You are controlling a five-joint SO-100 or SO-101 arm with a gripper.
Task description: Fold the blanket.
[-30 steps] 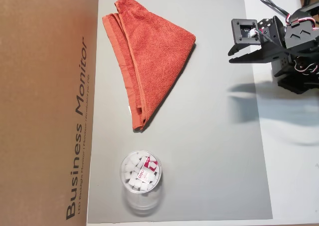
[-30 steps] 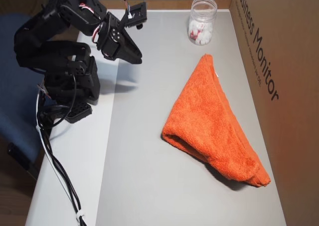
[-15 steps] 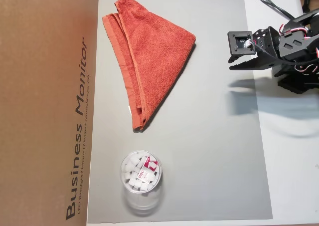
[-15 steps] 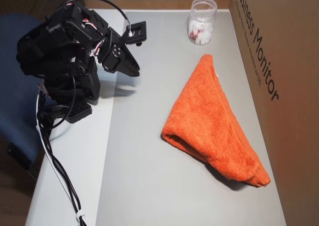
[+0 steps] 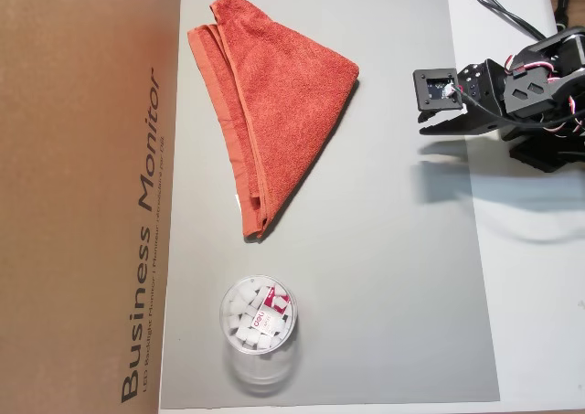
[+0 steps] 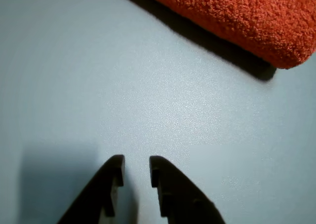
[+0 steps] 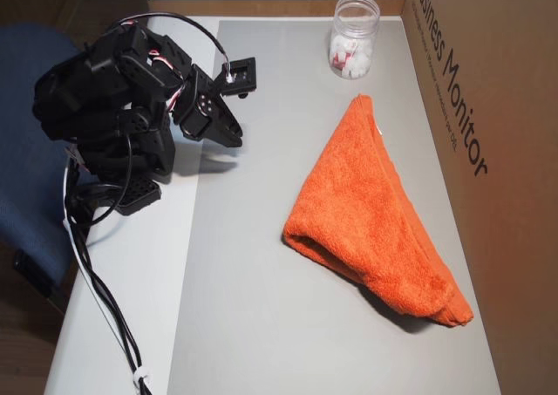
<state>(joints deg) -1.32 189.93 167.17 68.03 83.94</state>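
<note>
In both overhead views I see the orange-red terry-cloth blanket folded into a triangle on the grey mat, well apart from the black two-finger gripper. My wrist view resolves its fingertips, narrowly parted, empty, near the blanket's rounded fold.

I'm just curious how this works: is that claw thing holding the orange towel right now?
No. In the wrist view the gripper is over bare gray mat with nothing between its fingertips, and the blanket lies apart from it.
</note>
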